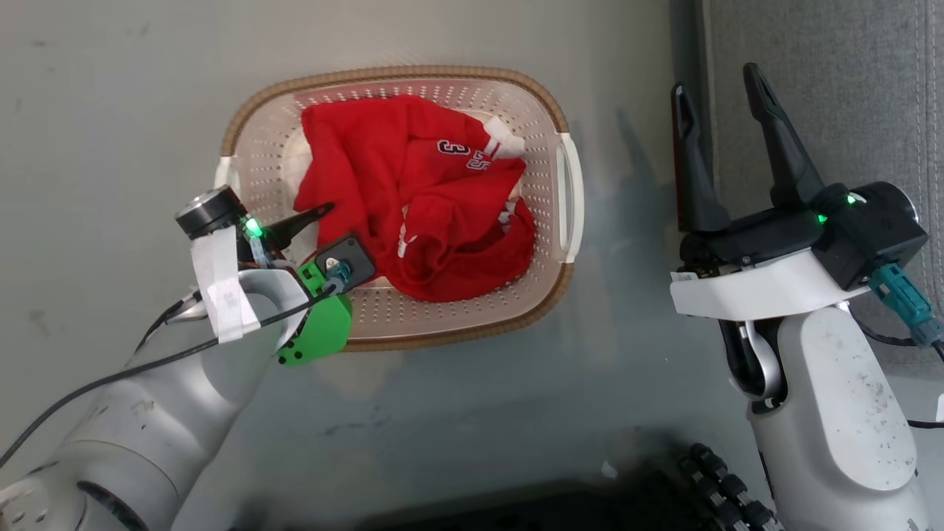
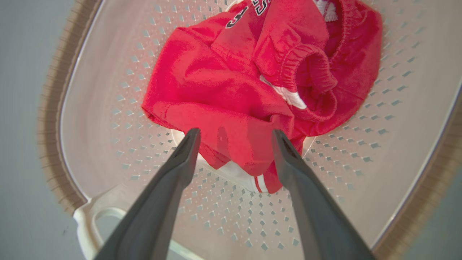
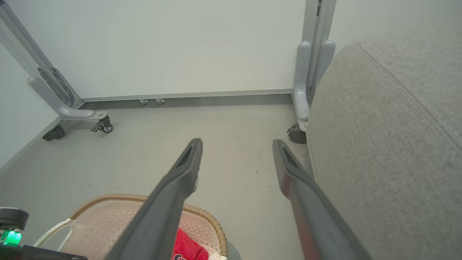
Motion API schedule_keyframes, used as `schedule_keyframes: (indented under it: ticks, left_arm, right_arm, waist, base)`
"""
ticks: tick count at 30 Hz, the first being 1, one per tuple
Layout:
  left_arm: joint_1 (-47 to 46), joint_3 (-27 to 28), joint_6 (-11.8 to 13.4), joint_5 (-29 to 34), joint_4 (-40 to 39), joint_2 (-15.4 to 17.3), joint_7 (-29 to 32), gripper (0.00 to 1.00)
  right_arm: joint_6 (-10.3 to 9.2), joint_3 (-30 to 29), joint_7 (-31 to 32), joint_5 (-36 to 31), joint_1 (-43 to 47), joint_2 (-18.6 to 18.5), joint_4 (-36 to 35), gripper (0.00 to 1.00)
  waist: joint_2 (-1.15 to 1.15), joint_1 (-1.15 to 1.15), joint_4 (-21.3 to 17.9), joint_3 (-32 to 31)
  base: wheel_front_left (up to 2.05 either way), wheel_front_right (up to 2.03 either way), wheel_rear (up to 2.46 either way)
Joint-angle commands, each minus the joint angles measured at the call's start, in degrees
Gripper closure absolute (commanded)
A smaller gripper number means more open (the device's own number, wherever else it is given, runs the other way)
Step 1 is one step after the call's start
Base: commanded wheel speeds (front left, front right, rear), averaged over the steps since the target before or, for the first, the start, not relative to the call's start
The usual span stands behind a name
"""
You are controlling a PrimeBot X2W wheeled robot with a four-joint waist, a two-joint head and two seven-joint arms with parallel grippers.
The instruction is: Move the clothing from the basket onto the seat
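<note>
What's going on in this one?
The left gripper is open over the basket, its fingers either side of a fold of the red clothing, not yet closed. The clothing lies heaped in the basket. The right gripper hangs open and empty above the floor, between the basket and the grey seat.

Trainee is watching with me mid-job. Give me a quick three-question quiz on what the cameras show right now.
1. True or false: the bright red jersey clothing lies inside the cream perforated plastic basket with the brown woven-look rim.
2. How is the left gripper set? A) open, aimed at the clothing; B) shut on the clothing; C) shut on the basket's white handle.
3. Fill in: the right gripper, open and empty, hovers beside the large grey fabric ____.

Key: 1 true; 2 A; 3 seat.
</note>
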State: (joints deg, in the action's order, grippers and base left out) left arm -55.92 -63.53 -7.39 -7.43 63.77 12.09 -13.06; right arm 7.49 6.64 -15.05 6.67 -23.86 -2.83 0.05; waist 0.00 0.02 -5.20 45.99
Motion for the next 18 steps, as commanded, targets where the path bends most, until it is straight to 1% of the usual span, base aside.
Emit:
schedule_keyframes:
  ticks: [1,4,7,11,18]
  left_arm:
    - [-1.92,-1.17,-0.11,-1.19,0.92,0.7,0.57,0.0]
    - [-3.27,-4.35,-0.12,-3.02,2.82,1.0,2.3,0.0]
    - [-4.62,-6.24,-0.11,-5.65,4.3,1.51,4.45,0.0]
    - [-5.9,-7.91,-0.11,-7.9,5.26,2.42,7.01,0.0]
    - [-7.96,-9.21,-0.11,-9.43,5.5,4.47,8.42,0.0]
  right_arm:
    - [0.0,0.2,-0.2,0.67,-0.95,-0.09,-0.24,0.0]
    - [0.0,0.5,-0.2,1.79,-1.33,-0.06,-0.23,0.0]
    - [0.0,1.32,-0.2,3.24,-1.58,-0.04,0.29,0.0]
    - [0.0,2.07,-0.2,4.99,-2.38,-0.06,0.36,0.0]
    - [0.0,2.86,-0.2,6.42,-2.43,-0.09,0.4,0.0]
  waist:
    - [0.0,-0.02,-5.6,6.59]
    - [0.0,-0.02,-6.3,8.09]
    - [0.0,-0.02,-7.12,9.37]
    - [0.0,-0.02,-7.98,10.74]
    - [0.0,-0.02,-9.42,12.66]
  base:
    - [0.0,0.0,0.0]
    - [0.0,0.0,0.0]
    - [0.0,0.0,0.0]
    - [0.0,0.0,0.0]
    - [0.0,0.0,0.0]
